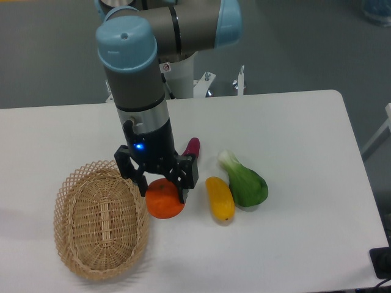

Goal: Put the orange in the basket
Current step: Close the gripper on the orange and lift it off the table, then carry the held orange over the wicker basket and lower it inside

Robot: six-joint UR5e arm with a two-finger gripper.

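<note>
The orange (165, 201) is held above the white table just right of the basket (101, 220), an oval tan wicker basket with a lattice rim and nothing in it. My gripper (162, 190) reaches down at a slant over the orange. Its two black fingers (182, 190) stand against the fruit's left and right sides, and the top of the orange is visible between them. The orange is clear of the table.
A yellow-orange elongated vegetable (220, 199) lies right of the orange, with a green leafy vegetable (246, 183) beside it. A purple vegetable (192, 147) peeks out behind the gripper. The table's right edge (360, 177) is far off.
</note>
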